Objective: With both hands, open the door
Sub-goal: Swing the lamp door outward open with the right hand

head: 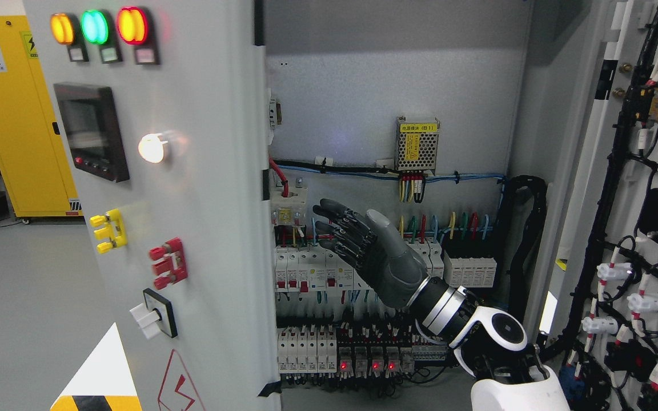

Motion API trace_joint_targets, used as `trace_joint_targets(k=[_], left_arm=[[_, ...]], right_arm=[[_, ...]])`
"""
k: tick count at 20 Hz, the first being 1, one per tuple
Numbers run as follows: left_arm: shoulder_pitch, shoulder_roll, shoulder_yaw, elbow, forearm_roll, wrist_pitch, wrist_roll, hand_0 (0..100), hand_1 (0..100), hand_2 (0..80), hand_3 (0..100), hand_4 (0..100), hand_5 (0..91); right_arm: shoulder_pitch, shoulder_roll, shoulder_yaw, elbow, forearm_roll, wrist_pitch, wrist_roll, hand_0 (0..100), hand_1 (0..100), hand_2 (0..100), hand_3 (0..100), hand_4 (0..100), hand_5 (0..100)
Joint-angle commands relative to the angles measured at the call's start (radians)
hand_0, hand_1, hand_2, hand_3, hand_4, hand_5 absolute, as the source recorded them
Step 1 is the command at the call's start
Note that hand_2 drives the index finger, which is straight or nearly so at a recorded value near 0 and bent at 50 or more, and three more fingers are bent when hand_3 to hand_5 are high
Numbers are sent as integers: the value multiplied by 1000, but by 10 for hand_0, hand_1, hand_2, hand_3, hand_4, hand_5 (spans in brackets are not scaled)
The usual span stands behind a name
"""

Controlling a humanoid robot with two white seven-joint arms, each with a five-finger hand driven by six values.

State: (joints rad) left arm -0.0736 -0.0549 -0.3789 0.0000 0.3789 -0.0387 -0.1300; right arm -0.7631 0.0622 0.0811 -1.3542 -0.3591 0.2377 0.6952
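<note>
Fingers (334, 231) of the right hand (372, 257) are extended and loosely spread, gripping nothing; the palm faces the free edge of the left door (203, 228), near it but apart from it. The right arm (477, 331) enters from the lower right corner of the view. No left hand appears.

The cabinet stands partly open. Its left door fills the left half of the view, swung somewhat outward, and carries three indicator lamps (97, 27), a dark display panel (92, 131), a lit white lamp (152, 148), yellow and red switches (109, 230) and a rotary selector (155, 314). The right door (637, 228) is swung wide at the right edge, its inner face covered in black cabling and white connectors. Between them the interior shows rows of circuit breakers (306, 274), a perforated power supply (417, 145) on the back wall, and relays with red lights near the bottom.

Handling, by judgement: the left door is a stiff sheet-metal panel, made heavier by its mounted devices, and should swing on its hinge without flexing. The smooth painted face offers little friction; the free vertical edge is the sounder place to hook the fingers, clear of the switches and breakers.

Hidden or unclear: the hinges, any door handle, and the bottoms of both doors.
</note>
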Motion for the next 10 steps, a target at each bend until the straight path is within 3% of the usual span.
trace_joint_targets(k=[1,5,10], left_arm=[[0,0,0,15,0,0,0,0,0,0,79,0,0],[0,0,0,15,0,0,0,0,0,0,79,0,0],[0,1,0,15,0,0,0,0,0,0,80,0,0]], right_arm=[[53,-37,38,-51,0,2,0,217,98,0,0,0,0],[97,-93,108,-94,-49,2,0,217,98,0,0,0,0],[123,-111,190,-132,-104,9,-3,217,97,0,0,0,0]])
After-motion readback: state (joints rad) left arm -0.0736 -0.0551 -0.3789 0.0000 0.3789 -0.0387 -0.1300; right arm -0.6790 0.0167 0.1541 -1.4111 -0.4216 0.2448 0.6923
